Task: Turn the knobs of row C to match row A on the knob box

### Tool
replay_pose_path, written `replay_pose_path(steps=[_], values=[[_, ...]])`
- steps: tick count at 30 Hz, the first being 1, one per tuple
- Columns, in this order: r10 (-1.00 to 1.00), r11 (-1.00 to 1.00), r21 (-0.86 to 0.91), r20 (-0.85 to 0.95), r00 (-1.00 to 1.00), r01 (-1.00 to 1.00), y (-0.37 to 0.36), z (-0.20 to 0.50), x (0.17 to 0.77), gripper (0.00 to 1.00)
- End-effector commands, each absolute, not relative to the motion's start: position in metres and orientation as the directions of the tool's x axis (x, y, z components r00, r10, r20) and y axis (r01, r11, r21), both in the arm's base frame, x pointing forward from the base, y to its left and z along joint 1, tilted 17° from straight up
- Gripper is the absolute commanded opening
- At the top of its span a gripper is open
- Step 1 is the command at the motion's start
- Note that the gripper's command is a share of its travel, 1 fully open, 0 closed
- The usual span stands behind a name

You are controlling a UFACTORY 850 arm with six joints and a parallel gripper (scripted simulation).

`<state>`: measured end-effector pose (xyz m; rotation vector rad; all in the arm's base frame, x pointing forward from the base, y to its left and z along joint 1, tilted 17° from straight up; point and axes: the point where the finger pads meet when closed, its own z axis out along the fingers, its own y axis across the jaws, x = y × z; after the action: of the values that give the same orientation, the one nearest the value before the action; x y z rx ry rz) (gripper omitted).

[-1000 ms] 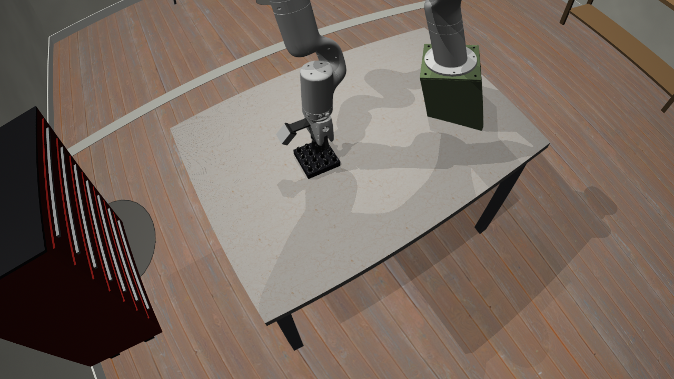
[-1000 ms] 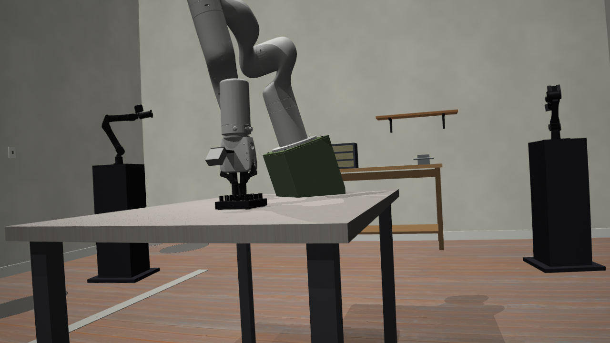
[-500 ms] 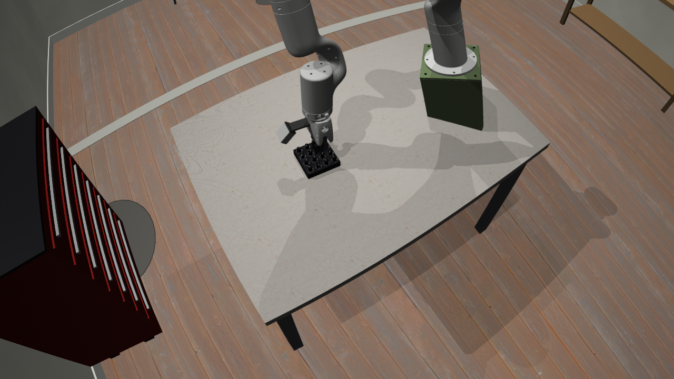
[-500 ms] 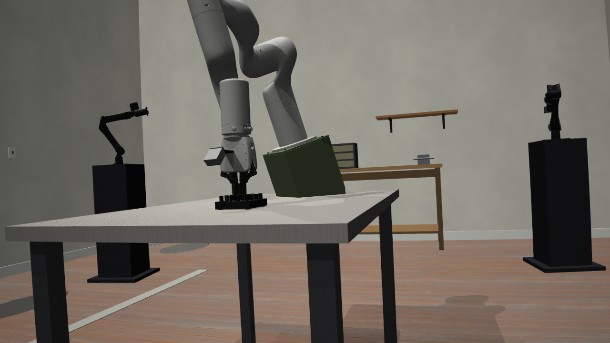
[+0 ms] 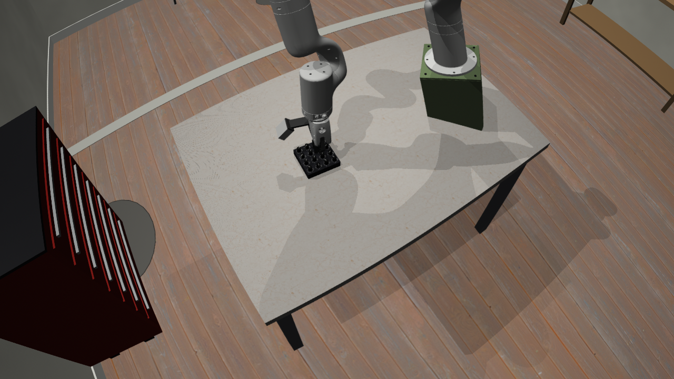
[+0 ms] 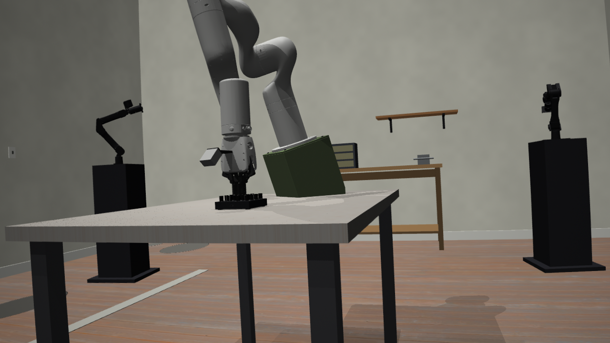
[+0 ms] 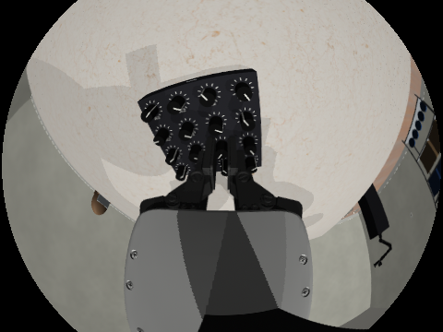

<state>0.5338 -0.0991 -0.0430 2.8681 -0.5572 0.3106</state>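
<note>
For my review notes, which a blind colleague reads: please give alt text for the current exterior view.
A grey robot arm points its gripper straight down at a black knob box on a pale table. Behind stand its green pedestal and two smaller black arms on black stands.

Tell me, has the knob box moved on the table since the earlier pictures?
No, the knob box sits at the same place relative to the green pedestal.
</note>
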Motion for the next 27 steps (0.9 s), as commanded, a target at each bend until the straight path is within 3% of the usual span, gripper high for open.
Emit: replay_pose_path(steps=[1, 27], values=[[-0.403, -0.884, 0.138, 0.259, 0.878, -0.446, -0.099, -0.0425, 0.5344, 0.08], [-0.812, -0.533, -0.022, 0.292, 0.505, -0.846, -0.099, -0.0425, 0.5344, 0.08]])
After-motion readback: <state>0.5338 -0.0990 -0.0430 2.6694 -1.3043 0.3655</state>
